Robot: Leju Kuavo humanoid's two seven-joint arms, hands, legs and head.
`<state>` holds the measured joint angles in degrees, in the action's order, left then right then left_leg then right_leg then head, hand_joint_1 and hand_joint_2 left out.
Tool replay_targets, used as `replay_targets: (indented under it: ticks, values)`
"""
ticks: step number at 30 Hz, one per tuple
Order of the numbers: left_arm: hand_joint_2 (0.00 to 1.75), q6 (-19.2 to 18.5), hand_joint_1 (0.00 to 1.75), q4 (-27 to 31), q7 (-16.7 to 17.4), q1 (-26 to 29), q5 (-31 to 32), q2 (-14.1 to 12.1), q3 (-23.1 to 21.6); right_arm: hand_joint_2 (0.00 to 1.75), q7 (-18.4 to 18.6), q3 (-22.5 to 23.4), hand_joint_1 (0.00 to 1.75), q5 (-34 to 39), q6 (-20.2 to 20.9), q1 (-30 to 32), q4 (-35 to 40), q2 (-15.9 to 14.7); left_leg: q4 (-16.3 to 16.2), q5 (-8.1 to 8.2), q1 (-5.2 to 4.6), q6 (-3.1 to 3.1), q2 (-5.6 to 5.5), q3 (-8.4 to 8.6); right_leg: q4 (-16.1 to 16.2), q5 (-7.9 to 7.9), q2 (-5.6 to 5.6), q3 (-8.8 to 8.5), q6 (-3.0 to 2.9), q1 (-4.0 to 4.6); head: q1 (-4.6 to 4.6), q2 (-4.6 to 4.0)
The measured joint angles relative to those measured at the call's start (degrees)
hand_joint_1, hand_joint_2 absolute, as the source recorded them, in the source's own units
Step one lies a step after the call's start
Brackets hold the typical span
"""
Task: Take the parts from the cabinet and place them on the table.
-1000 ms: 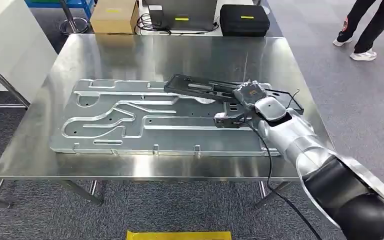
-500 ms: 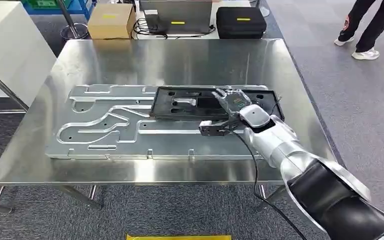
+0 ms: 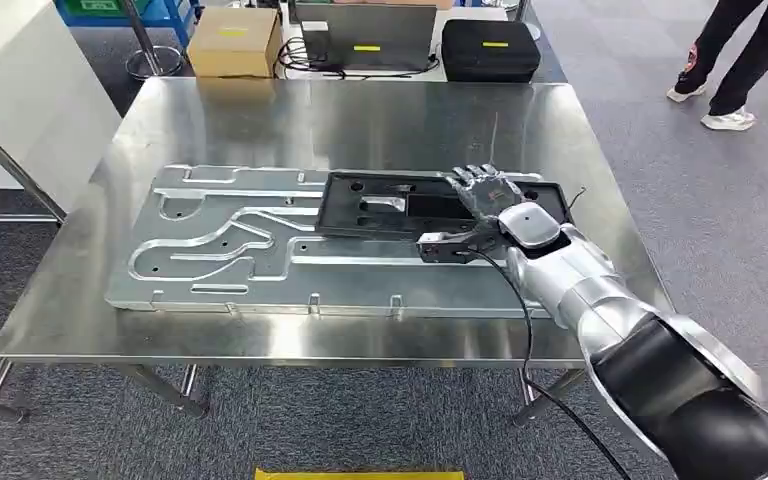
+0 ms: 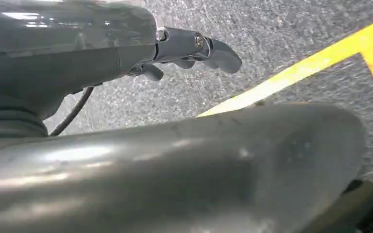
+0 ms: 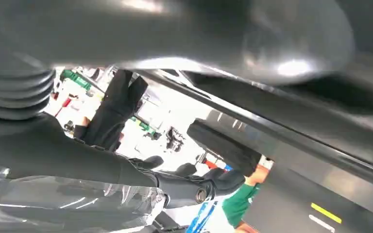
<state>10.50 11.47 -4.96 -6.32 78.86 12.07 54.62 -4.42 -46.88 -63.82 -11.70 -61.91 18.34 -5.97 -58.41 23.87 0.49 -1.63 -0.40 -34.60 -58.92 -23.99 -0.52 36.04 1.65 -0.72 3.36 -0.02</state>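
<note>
The black part is laid flat on the silver plate, with the right hand resting on its end. Whether it is gripped cannot be told. The fingers are best lifted straight off, so the part is not dragged.

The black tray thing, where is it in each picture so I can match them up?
Head view: the black part lies flat on the big silver plate, right of middle, under the right hand.
Right wrist view: probably the dark edge running slantwise, close above the right hand's fingers; blurred.
Left wrist view: not in it; the left hand hangs over grey floor.
Shared landmark: the right hand.
</note>
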Motion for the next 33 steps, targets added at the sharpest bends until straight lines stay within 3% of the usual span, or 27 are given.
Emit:
replay_targets:
  ticks: [1,3,4,5,6,7,9,10,11,14,15,16,17,19,20,21,22,24,25,26,28,29,30,31,32,33]
  values:
    - [0.0,-0.6,0.0,0.0,0.3,-0.1,0.4,0.0,0.0,0.0,0.6,0.1,0.0,-0.1,0.4,-0.1,-0.1,0.2,0.2,-0.33,-0.05,-0.32,0.01,-0.28,-1.7,-2.26,0.02,0.62,0.2,-0.03,-0.02,0.0]
    - [0.0,-1.5,0.0,0.0,0.5,-0.2,0.4,0.0,0.0,0.0,1.8,0.6,0.0,-0.1,1.2,-0.9,-0.3,1.1,0.1,-0.93,-0.17,-0.67,0.21,-1.13,-10.9,-8.3,0.17,3.82,0.52,-0.06,0.0,0.0]
    - [0.0,-1.8,0.0,0.0,0.5,-0.1,0.4,0.0,0.0,0.0,2.2,1.0,0.0,0.1,1.6,-1.3,-0.4,1.5,0.1,-1.21,-0.26,-0.73,0.29,-1.55,-15.2,-10.18,0.2,5.25,0.61,-0.06,0.0,0.0]
    - [0.0,-2.0,0.0,0.0,0.5,0.1,0.3,-0.1,0.0,0.0,2.3,1.4,0.0,0.1,2.3,-1.9,-0.5,1.9,0.0,-1.54,-0.35,-0.73,0.37,-2.02,-17.7,-10.84,0.21,5.85,0.6,-0.06,0.0,0.0]
    - [0.0,-2.3,0.0,0.0,0.5,0.2,0.3,-0.1,0.0,0.0,2.4,1.8,0.0,0.1,3.5,-2.7,-0.7,2.3,0.0,-1.85,-0.42,-0.66,0.44,-2.45,-17.1,-10.05,0.22,5.01,0.5,-0.04,0.0,0.0]
    - [0.0,-2.6,0.0,0.0,0.5,0.3,0.2,-0.1,0.0,0.0,2.5,2.2,0.0,0.1,4.7,-3.9,-0.9,2.7,-0.1,-2.13,-0.52,-0.61,0.51,-2.84,-14.3,-8.44,0.23,3.07,0.3,-0.02,0.0,0.0]
    - [0.0,-2.8,0.0,0.0,0.6,0.4,-0.2,-0.1,0.0,0.0,3.0,3.1,0.0,0.0,6.4,-7.1,-1.2,3.2,-0.1,-2.72,-0.76,-0.42,0.7,-3.48,-3.8,-4.67,0.25,-3.28,-0.46,0.13,0.0,0.0]
    - [0.0,-2.8,0.0,0.0,0.6,0.5,-0.3,-0.1,0.0,0.0,3.4,3.7,0.0,0.0,6.8,-9.1,-1.2,3.5,-0.2,-3.06,-0.97,-0.22,0.89,-3.78,0.5,-5.27,0.26,-5.42,-0.97,0.52,0.0,0.0]
    - [0.0,-2.9,0.0,0.0,0.5,0.5,-0.5,-0.1,0.1,0.0,3.6,4.1,0.0,0.0,7.0,-10.3,-1.2,3.7,-0.1,-3.41,-1.04,0.01,0.94,-3.96,0.8,-4.67,0.23,-5.43,-0.89,0.69,0.0,0.0]
    - [0.0,-3.2,0.0,0.0,0.0,1.4,-1.3,-0.2,0.7,0.0,3.5,6.5,0.0,1.2,6.1,-14.7,-1.4,3.9,0.9,-4.94,-0.81,1.04,1.39,-3.98,1.2,-3.24,0.57,-4.32,-1.71,0.87,0.0,0.0]
    - [0.0,-3.3,0.0,0.0,0.0,1.7,-1.5,-0.3,1.1,0.0,2.9,7.7,0.0,1.7,5.5,-16.0,-1.4,3.9,1.0,-4.65,-0.98,1.49,1.34,-4.6,2.0,-2.28,0.61,-4.43,-2.19,0.02,-0.02,0.0]
    - [0.0,-3.3,0.0,0.0,-0.2,1.9,-1.6,-0.4,1.1,0.0,2.2,8.8,0.0,2.0,4.9,-17.0,-1.3,3.9,-0.3,-2.52,-0.84,1.83,1.2,-4.94,2.2,-1.68,0.93,-3.94,-2.35,0.04,0.0,0.0]
    - [0.0,-3.3,0.0,-0.1,-0.4,2.2,-1.8,-0.4,1.2,0.0,1.7,9.8,0.0,1.9,4.2,-18.0,-1.1,3.9,-4.1,0.98,-0.67,2.02,1.05,-5.97,2.1,-1.15,1.13,-3.25,-2.81,-0.03,0.0,0.0]
    - [0.0,-3.2,0.0,-0.1,-0.8,2.7,-2.3,-0.5,1.5,0.0,1.1,11.5,0.0,0.7,1.8,-19.2,-0.2,3.5,-13.9,6.65,-0.13,2.36,1.07,-8.49,1.9,-0.08,1.99,-1.64,-2.8,-0.07,-0.02,0.0]
    - [0.0,-3.1,0.0,-0.1,-1.0,2.8,-2.7,-0.5,1.7,0.0,0.9,12.9,0.0,0.1,0.1,-19.1,0.9,3.1,-17.1,7.71,0.06,2.47,1.08,-8.74,1.9,0.4,2.45,-1.01,-2.75,-0.11,0.0,0.0]
    - [0.0,-3.1,0.0,-0.1,-1.0,2.9,-2.8,-0.6,2.0,0.0,0.8,14.4,0.0,-0.3,-1.3,-18.7,1.8,3.0,-17.5,7.39,0.17,2.51,1.09,-7.88,1.8,0.84,2.97,-0.43,-2.64,-0.19,0.0,0.0]
    - [0.0,-2.9,0.0,-0.1,-1.0,3.0,-3.0,-0.6,2.3,0.0,0.8,16.5,0.0,-0.4,-3.1,-17.6,3.2,3.0,-15.2,6.03,0.22,2.4,1.1,-5.47,1.8,1.17,3.59,0.04,-2.53,-0.31,0.0,0.0]
    - [0.0,-2.8,0.0,-0.1,-0.7,3.3,-3.1,-0.7,2.6,0.0,1.1,22.5,0.0,0.6,-7.1,-12.7,7.7,3.0,-4.5,1.86,0.2,1.72,1.04,2.15,1.7,1.49,4.79,0.16,-2.17,-0.44,0.0,0.0]
    - [0.0,-2.8,0.0,-0.1,-0.5,3.4,-3.1,-0.8,2.6,0.0,1.0,26.2,0.0,1.3,-8.1,-9.8,10.0,3.0,-0.9,2.7,0.07,1.42,1.06,4.11,1.8,1.63,4.99,0.25,-1.97,-0.54,0.0,0.0]
    - [0.0,-2.8,0.0,-0.2,-0.4,3.5,-3.1,-0.9,2.6,0.0,0.0,29.7,0.0,2.5,-9.2,-6.1,12.5,3.0,-0.1,2.8,-0.18,1.59,0.7,5.88,2.1,2.11,5.09,0.88,-1.53,-0.18,0.0,0.0]
    - [0.0,-3.0,0.0,-0.2,0.6,3.9,-2.7,-0.9,2.6,0.0,-2.7,40.7,0.0,4.2,-9.2,3.0,18.5,3.3,0.1,2.35,-0.48,1.59,-0.63,6.2,3.2,3.05,5.52,0.18,-0.85,-0.07,-0.02,0.0]
    - [0.0,-3.2,0.0,-0.2,1.0,4.1,-2.6,-1.0,2.6,0.0,-3.8,46.8,0.0,4.9,-9.0,7.5,21.7,4.0,0.5,1.91,-0.3,1.42,-0.93,6.29,4.0,3.67,5.96,-0.19,-0.46,-0.1,-0.02,0.0]
    - [0.0,-3.4,0.0,-0.3,1.3,4.1,-2.5,-1.0,2.6,0.0,-4.4,52.8,0.0,5.6,-8.9,12.9,25.0,4.8,3.4,0.9,0.35,1.27,-0.54,6.46,5.1,4.01,6.19,-1.0,-0.17,0.38,0.13,0.0]
    - [0.0,-3.5,0.0,-0.3,1.4,4.3,-2.4,-1.2,2.6,0.0,-5.4,59.8,0.0,6.3,-8.8,17.6,28.6,5.9,6.5,1.39,1.03,1.43,0.57,8.24,4.7,2.5,5.1,-0.53,0.26,0.39,0.07,0.0]
    - [0.0,-3.5,0.0,-0.3,1.3,4.3,-2.1,-1.2,2.6,0.0,-6.5,65.6,0.0,6.6,-8.6,22.1,31.6,6.5,6.7,0.81,0.97,0.61,0.45,7.77,2.4,-0.18,3.56,0.57,0.78,0.39,-0.04,0.0]
    - [0.0,-3.5,0.0,-0.3,1.2,4.6,-2.0,-1.2,2.6,0.0,-7.8,72.3,0.0,6.8,-8.2,27.0,34.9,7.7,6.9,0.35,0.95,0.47,0.53,7.33,-2.0,-3.59,2.52,2.58,1.26,0.18,-0.02,0.0]
